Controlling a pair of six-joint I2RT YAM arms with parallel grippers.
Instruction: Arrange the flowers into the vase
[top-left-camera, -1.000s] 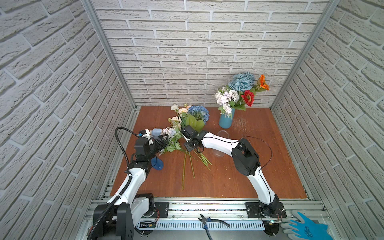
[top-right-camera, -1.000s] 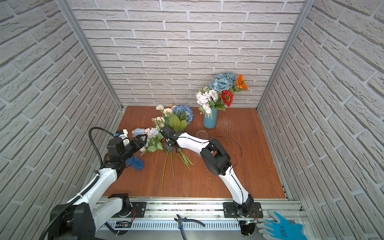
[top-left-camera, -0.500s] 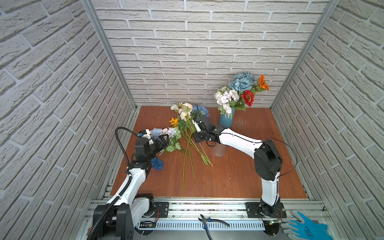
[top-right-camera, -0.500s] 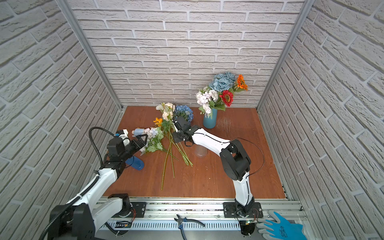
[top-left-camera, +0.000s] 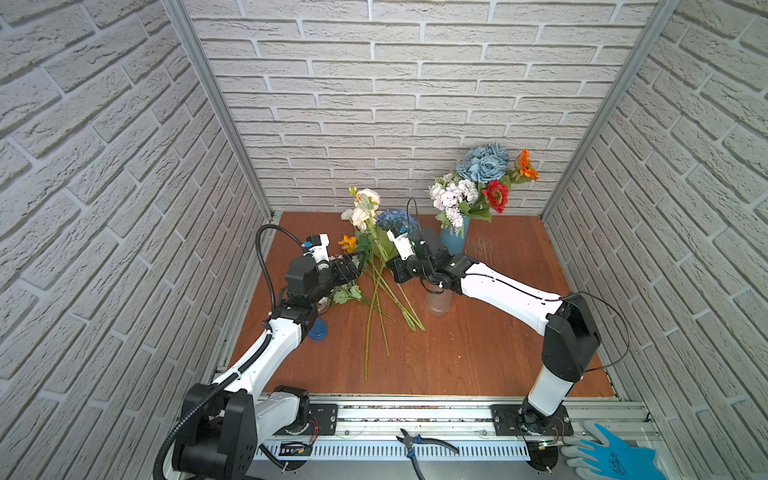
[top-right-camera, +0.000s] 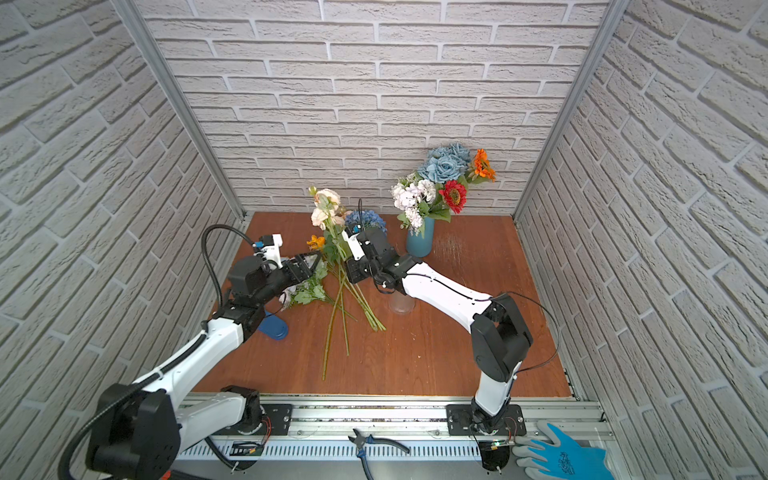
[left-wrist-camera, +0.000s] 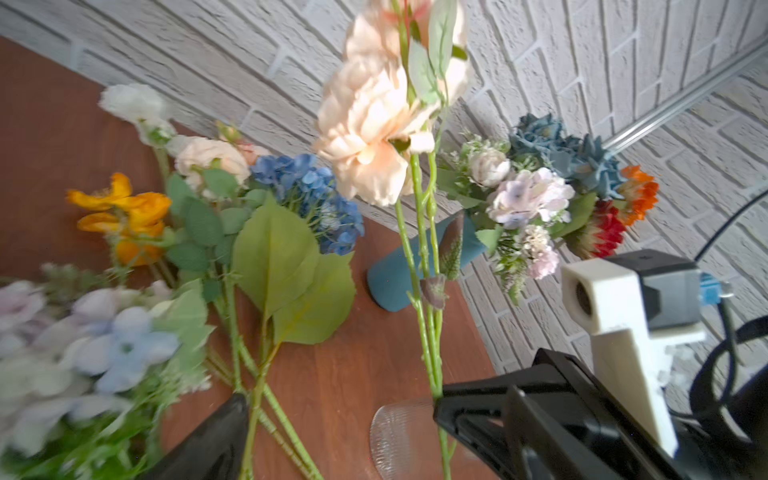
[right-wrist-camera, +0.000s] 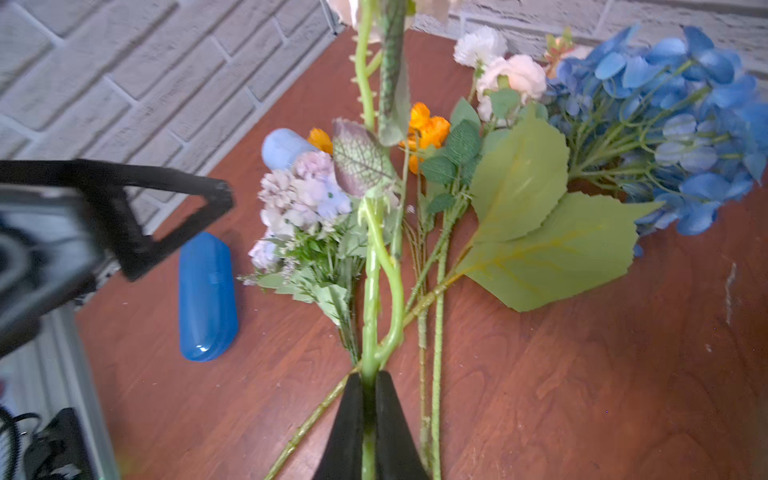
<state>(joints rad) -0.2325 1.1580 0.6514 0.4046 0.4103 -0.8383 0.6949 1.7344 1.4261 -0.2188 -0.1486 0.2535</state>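
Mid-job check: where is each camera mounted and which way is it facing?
Both top views: high over the front rail, looking down toward the back wall; left arm, right arm, left hand, right hand show.
Left wrist: on the left arm, facing the blue vase; one own finger shows.
Right wrist: over its shut fingers, facing the loose flowers.
Both wrist views share the cream rose stem.

Brick-look booth with a wooden counter

Pale grey brick-patterned walls close in three sides, joined by slanted metal corner posts. The reddish-brown wood counter shows pale scuffs near the back, and a metal rail edges its front under soft, even light.
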